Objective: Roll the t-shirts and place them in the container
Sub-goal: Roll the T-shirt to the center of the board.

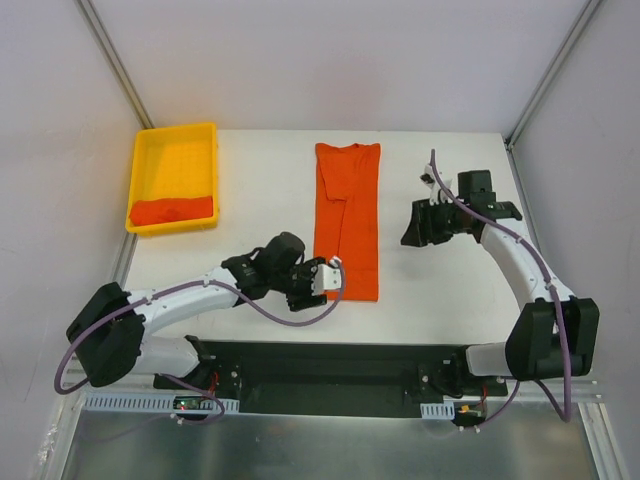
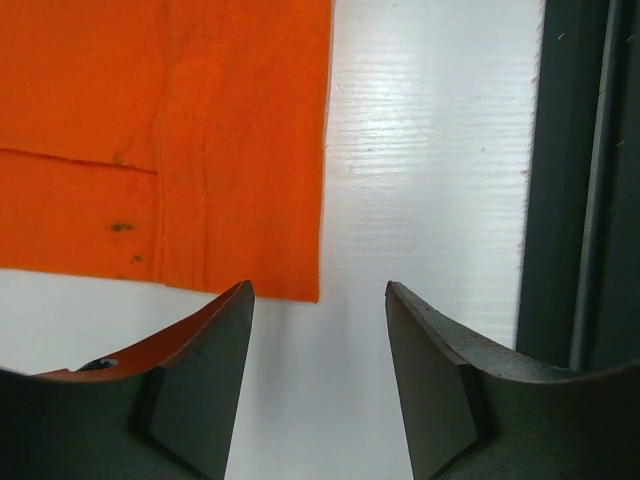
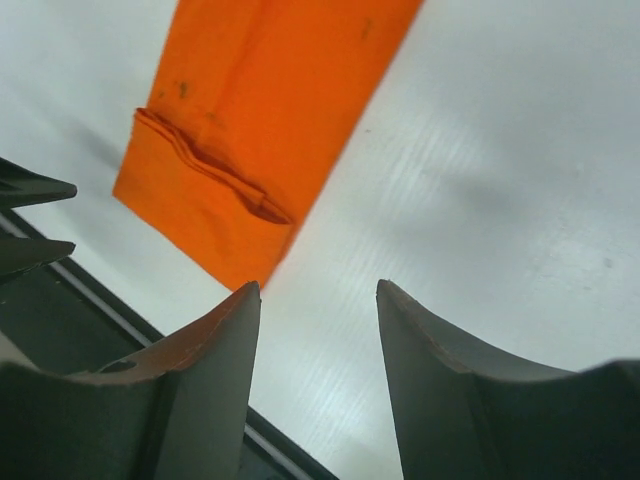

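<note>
An orange t-shirt [image 1: 347, 220], folded into a long narrow strip, lies flat in the middle of the white table. Its near hem shows in the left wrist view [image 2: 160, 140] and its near end in the right wrist view [image 3: 270, 110]. My left gripper [image 1: 330, 277] is open and empty, just off the strip's near left corner [image 2: 318, 290]. My right gripper [image 1: 412, 225] is open and empty over bare table to the right of the strip [image 3: 318, 288]. A second orange t-shirt [image 1: 175, 210], bundled up, lies in the near end of the yellow tray.
The yellow plastic tray [image 1: 150, 165] stands at the far left corner of the table. A dark base plate [image 1: 330, 365] runs along the near edge and shows at the right of the left wrist view [image 2: 570, 180]. Frame posts stand at the back corners.
</note>
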### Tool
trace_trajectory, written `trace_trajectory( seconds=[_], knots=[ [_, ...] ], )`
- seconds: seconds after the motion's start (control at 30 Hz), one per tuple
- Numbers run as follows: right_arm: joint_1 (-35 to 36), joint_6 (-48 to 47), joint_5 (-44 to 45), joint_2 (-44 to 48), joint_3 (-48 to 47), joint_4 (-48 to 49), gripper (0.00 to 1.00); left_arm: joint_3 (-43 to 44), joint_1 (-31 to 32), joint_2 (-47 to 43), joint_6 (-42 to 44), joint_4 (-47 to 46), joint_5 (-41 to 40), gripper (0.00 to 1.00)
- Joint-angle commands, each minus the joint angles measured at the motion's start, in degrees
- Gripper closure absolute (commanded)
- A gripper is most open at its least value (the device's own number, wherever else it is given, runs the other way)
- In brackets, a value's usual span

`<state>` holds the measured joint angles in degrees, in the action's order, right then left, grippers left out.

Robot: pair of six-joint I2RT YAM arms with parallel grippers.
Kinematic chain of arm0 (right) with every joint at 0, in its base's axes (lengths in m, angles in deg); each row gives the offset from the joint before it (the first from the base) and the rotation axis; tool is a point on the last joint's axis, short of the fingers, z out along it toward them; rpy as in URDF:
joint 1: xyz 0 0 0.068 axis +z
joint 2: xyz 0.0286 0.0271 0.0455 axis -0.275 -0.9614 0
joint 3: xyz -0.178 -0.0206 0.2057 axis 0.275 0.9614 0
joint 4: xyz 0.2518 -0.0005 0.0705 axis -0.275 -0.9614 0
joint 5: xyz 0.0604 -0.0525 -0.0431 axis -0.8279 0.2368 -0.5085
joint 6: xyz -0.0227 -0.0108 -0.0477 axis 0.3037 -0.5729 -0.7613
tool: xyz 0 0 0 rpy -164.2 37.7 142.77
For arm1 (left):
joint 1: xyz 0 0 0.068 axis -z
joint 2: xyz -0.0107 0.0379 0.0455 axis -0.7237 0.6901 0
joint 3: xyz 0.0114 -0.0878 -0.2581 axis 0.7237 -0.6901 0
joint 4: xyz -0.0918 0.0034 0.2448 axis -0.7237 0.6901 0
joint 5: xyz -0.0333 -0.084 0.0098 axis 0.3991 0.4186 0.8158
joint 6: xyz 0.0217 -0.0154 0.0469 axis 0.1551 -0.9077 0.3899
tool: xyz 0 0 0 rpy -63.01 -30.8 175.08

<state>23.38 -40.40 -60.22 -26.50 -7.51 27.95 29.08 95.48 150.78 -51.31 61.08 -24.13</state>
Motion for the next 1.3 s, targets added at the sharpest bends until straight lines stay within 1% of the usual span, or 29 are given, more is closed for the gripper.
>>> trace_trajectory(
  seconds=[0.0,0.1,0.2,0.3,0.33,0.4,0.43,0.47,0.5,0.53,0.57,0.6,0.67,0.7,0.77,0.8,0.87,0.9,0.97,1.0,1.03,1.17,1.2,1.27],
  knots=[
    [-4.2,-6.8,1.1,2.2,-1.9,-3.2,0.46,-3.4,3.1,3.3,11.6,-13.2,-5.7,0.45],
    [-6.2,-7.5,-0.1,3.8,-1.4,-3.7,0.46,-4.2,4.1,7.9,13.6,-17.1,-6.9,0.45],
    [-6.5,-9.1,-1.1,6.1,-0.3,-4.3,0.46,-4.1,4.6,11.0,14.4,-18.3,-7.0,0.47],
    [-6.5,-11.0,-1.9,8.3,2.7,-3.3,0.46,-4.6,4.9,12.9,16.3,-18.3,-7.3,0.53],
    [-6.5,-11.6,-1.3,9.0,3.8,-2.2,0.46,-4.8,5.0,13.2,16.7,-18.2,-7.4,0.62],
    [-5.2,-16.0,-0.6,12.1,8.1,-0.3,0.45,-4.3,5.0,14.1,16.5,-16.9,-7.5,0.76],
    [-4.2,-18.4,0.8,13.9,10.0,2.5,0.45,-3.0,5.0,14.8,14.4,-11.5,-7.0,0.81],
    [-3.0,-24.4,1.3,15.7,12.1,4.1,0.45,0.9,4.8,15.3,12.3,-8.7,-6.0,0.93],
    [-0.2,-27.4,1.7,19.9,16.9,5.8,0.45,2.9,4.2,16.3,10.0,-6.9,-4.7,0.95],
    [1.4,-30.2,1.9,21.9,18.9,8.0,0.44,4.9,3.6,16.9,7.2,0.3,-1.7,0.97],
    [3.3,-35.0,2.1,23.6,21.1,8.9,0.44,8.1,2.8,17.4,6.2,2.5,2.7,0.99],
    [7.0,-36.5,2.3,26.8,23.6,9.6,0.43,9.2,2.7,17.9,5.2,4.3,4.5,1.00],
    [10.8,-39.4,1.8,28.6,25.4,9.8,0.43,11.0,2.1,18.1,2.3,7.1,9.5,1.00],
    [14.0,-41.4,1.5,29.3,26.6,9.6,0.43,11.5,1.7,18.4,1.3,7.5,10.6,1.00],
    [17.1,-42.6,1.8,30.6,27.7,9.7,0.42,12.1,1.2,18.7,-2.0,8.2,12.5,1.00],
    [19.7,-43.5,2.0,30.8,28.3,9.9,0.42,12.1,0.6,18.9,-2.9,8.2,14.2,1.00],
    [22.0,-43.8,3.0,31.2,30.0,10.9,0.42,12.5,-0.2,19.2,-5.8,8.3,16.1,1.00],
    [24.2,-44.0,3.4,31.2,30.5,11.5,0.42,12.9,-0.8,20.1,-6.9,8.9,18.4,1.00],
    [26.1,-44.0,4.2,30.4,31.4,13.0,0.41,14.4,-3.1,21.4,-10.7,8.9,21.1,1.00],
    [27.6,-44.1,4.2,30.0,31.5,13.7,0.39,15.1,-3.9,22.7,-11.9,9.1,23.5,1.00],
    [28.4,-44.2,4.5,29.6,31.5,14.1,0.38,15.5,-5.3,23.3,-13.7,9.2,24.3,1.00],
    [32.7,-46.0,5.8,26.8,31.9,14.6,0.34,18.1,-8.2,25.8,-16.7,9.1,28.0,1.00],
    [34.5,-46.3,6.4,25.3,32.2,15.4,0.33,18.4,-8.8,26.6,-17.0,9.1,28.7,1.00],
    [35.6,-46.3,8.3,24.1,32.8,17.3,0.32,18.8,-10.0,27.2,-17.6,9.1,31.2,1.00]
  ],
)
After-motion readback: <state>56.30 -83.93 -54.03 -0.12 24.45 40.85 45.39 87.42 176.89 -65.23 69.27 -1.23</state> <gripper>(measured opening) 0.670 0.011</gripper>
